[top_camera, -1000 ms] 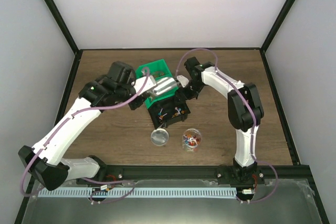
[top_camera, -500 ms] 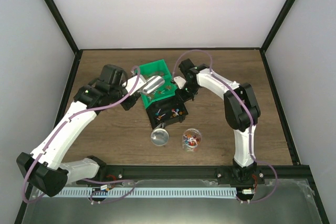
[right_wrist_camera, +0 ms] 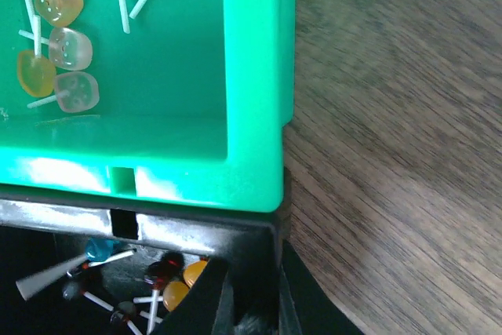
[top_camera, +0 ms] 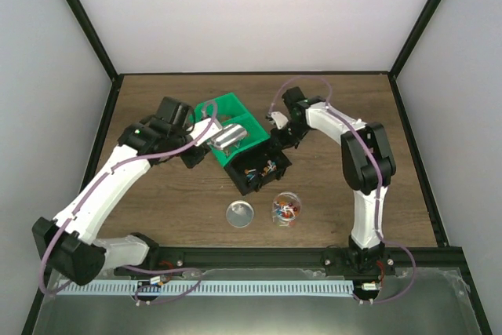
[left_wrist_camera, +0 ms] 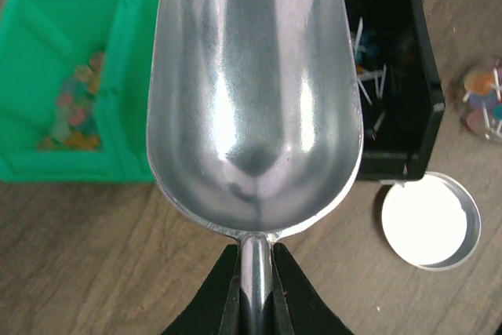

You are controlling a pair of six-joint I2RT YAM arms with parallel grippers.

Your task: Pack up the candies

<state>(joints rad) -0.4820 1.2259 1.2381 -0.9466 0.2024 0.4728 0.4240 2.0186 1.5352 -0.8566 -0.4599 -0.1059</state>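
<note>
A: Where do the candies (right_wrist_camera: 59, 1) lie?

B: In three places. Some are in the green bin (top_camera: 227, 107), some in the black bin (top_camera: 235, 176) touching it, and a few fill the clear cup (top_camera: 286, 208) standing apart on the table (top_camera: 157, 194), nearer the arm bases.

A: Which way do they point?

B: No single way. Each has a thin white stick as its long axis. In the right wrist view the green-bin sticks slant at mixed angles, and the black-bin ones run mostly sideways.

A: And the left gripper (left_wrist_camera: 252, 260)?

B: It is clamped on the handle of a metal scoop (left_wrist_camera: 255, 92). The bowl points away from the fingers, over the green bin. No candy is in the bowl; in the left wrist view the green-bin candies sit to its left and the black-bin ones to its right.

A: The right gripper (right_wrist_camera: 251, 296)?

B: It pinches the black bin's wall at a corner, with candies just inside that wall beside its inner finger
</note>
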